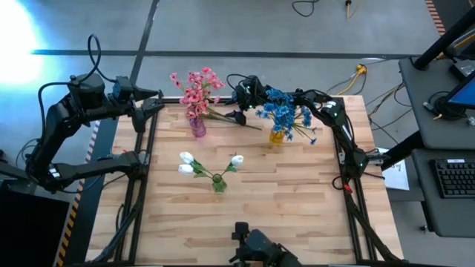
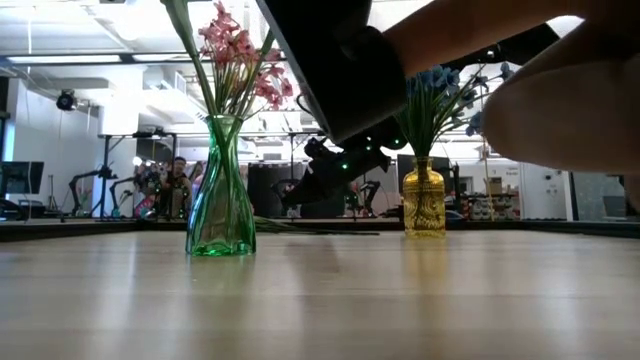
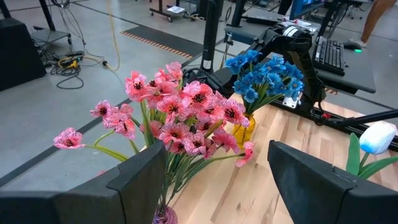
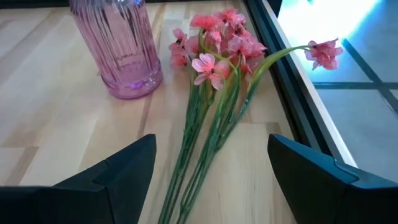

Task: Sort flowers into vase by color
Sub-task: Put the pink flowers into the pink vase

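On the wooden table [image 1: 297, 200] stand three small vases with flowers. At the back, a pink vase [image 1: 197, 126] holds pink flowers [image 1: 197, 87]. They have thin green stems and small bright pink blossoms with dark middles. Some more pink flowers lie flat on the table just beside that vase; call them the loose bunch [image 4: 214, 106]. Their long stems lie side by side and their blossoms end near the table's edge.

A yellow vase [image 1: 276, 136] stands to the right of the pink one. It holds blue flowers [image 1: 283, 110], a thick bunch of small, very bright blossoms. Nearer the front, in the middle, a green vase [image 1: 219, 183] holds white flowers [image 1: 187, 163]. These have a few plump white buds on green stems that lean apart.

The right gripper [image 1: 239, 117] hangs low between the pink vase and the yellow vase, right over the stems of the loose bunch. Its two fingers are spread wide and hold nothing.

The left gripper [image 1: 152, 104] waits at the back left corner of the table, near the pink flowers. Its fingers are spread apart too, with nothing between them.
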`<state>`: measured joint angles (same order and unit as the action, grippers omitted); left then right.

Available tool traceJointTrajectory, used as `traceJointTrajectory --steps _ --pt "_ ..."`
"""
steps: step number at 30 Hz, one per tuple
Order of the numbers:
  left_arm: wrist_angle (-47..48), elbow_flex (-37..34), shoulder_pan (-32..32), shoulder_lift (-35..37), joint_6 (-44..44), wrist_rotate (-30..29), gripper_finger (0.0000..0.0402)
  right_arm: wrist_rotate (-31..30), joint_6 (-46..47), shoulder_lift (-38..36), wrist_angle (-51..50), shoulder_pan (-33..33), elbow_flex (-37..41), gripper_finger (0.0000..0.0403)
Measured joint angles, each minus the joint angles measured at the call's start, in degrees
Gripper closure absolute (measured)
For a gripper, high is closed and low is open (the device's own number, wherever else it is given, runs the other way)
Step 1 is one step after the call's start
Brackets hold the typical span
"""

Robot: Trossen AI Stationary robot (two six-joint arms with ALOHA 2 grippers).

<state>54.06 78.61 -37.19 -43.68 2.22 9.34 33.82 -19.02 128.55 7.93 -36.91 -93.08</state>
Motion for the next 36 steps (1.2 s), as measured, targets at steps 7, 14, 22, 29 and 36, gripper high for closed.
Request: traceJointTrajectory --steps 7,14,22,29,36 --pt "0.0 0.0 0.0 0.0 0.0 0.0 0.0134 -0.4 0.0 0.0 -1.7 -0.1 0.0 0.0101" --pt "0.0 0.0 0.0 0.0 0.0 0.0 0.0134 0.1 3.0 0.0 -4.7 -0.3 0.0 0.0101" --pt "-0.5 0.0 0.0 0.0 0.0 0.0 0.0134 -1.1 5.0 0.0 -6.8 -0.1 -0.3 0.0101" --pt "-0.5 0.0 0.0 0.0 0.0 0.0 0.0134 -1.0 7.4 0.0 -10.4 0.8 -0.3 0.0101" --pt "-0.6 0.0 0.0 0.0 0.0 0.0 0.0134 -8.6 0.2 -0.1 -17.1 4.4 -0.3 0.0101"
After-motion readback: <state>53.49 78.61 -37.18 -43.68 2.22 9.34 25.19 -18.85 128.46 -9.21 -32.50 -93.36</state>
